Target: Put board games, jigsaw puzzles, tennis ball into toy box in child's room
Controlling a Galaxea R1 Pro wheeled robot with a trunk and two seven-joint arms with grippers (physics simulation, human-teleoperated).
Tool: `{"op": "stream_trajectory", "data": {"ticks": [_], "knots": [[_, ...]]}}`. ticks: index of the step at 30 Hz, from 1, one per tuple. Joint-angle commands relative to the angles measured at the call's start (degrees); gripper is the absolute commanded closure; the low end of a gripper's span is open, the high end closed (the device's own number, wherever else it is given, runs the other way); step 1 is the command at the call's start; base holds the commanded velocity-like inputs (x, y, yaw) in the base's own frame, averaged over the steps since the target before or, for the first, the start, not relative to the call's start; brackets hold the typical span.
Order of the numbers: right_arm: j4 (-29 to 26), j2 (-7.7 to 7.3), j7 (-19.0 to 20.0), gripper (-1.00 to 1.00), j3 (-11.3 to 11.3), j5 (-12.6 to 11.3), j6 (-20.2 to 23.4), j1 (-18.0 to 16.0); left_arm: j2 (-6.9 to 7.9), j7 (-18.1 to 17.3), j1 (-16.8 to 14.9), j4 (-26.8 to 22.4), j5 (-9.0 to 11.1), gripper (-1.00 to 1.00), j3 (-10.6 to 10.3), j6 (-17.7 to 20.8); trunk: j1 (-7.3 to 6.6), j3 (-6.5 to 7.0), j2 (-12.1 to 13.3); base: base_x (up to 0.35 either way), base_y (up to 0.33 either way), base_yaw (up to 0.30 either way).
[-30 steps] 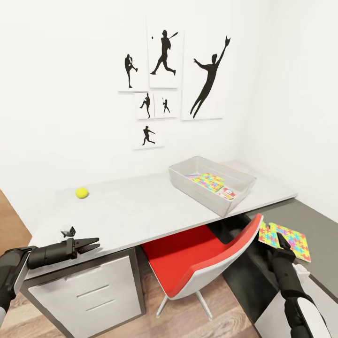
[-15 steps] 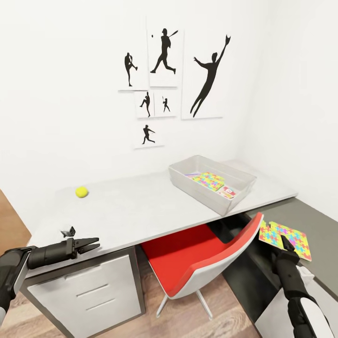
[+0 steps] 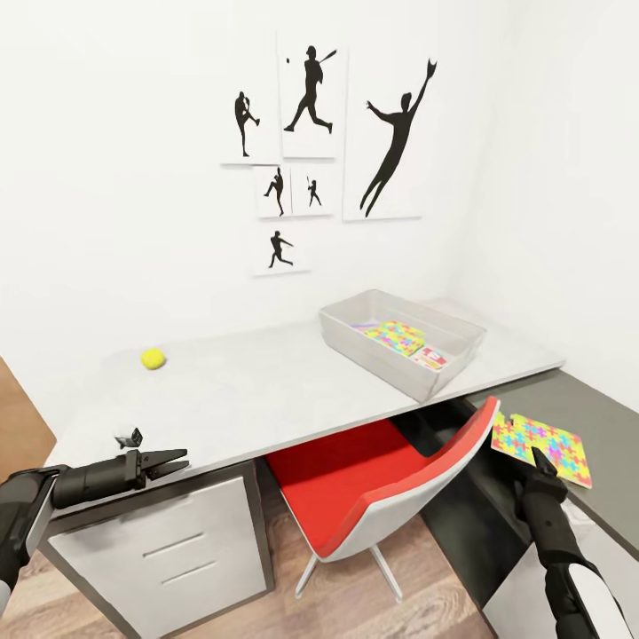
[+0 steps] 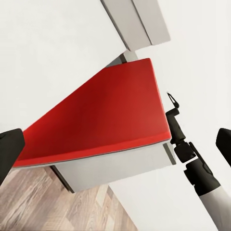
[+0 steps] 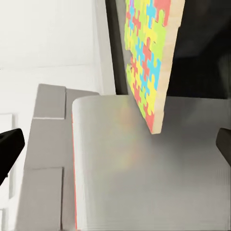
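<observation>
Just ahead of the right gripper (image 3: 539,457), on the lower dark section of the table (image 3: 612,426), lies the remaining jigsaw puzzle (image 3: 541,438), a thin, flat, stiff square with a pale edge, probably light. Its near edge points at the fingertips, and the right wrist view shows both fingers spread wide, holding nothing. I judge the best hold is across this near edge, one finger above and one below. The left gripper (image 3: 169,462) hangs parted and empty over the table front, well apart from the tennis ball (image 3: 153,358) and the toy box (image 3: 373,364)
</observation>
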Motion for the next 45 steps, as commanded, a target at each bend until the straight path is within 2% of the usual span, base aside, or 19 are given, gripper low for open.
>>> {"op": "stream_trajectory", "data": {"ticks": [1,19,29,45], "knots": [[0.05,0.0,0.21,-1.0,-0.03,-0.6,0.12,-0.06,0.01,-0.24,-0.03,0.01,-0.04,-1.0,0.0,0.6,0.0,-0.06,-0.04,0.0,0.0,0.0],[1.97,-0.02,0.21,-1.0,-0.2,-0.6,0.18,-1.17,0.03,-0.24,-0.03,0.04,-0.04,-1.0,0.0,0.6,0.44,-0.42,-0.84,0.0,0.0,0.0],[2.04,-0.97,0.21,-1.0,-0.22,-0.68,0.14,-1.17,-0.03,-0.24,-0.03,0.0,-0.04,-1.0,-0.07,0.6,0.44,-0.42,-0.84,0.058,0.0,0.0],[2.05,-1.11,0.21,-1.0,-0.44,-0.69,0.2,-1.17,-0.05,-0.24,-0.03,0.01,-0.04,-1.0,0.0,0.6,0.44,-0.42,-0.84,0.035,-0.001,0.0]]}}
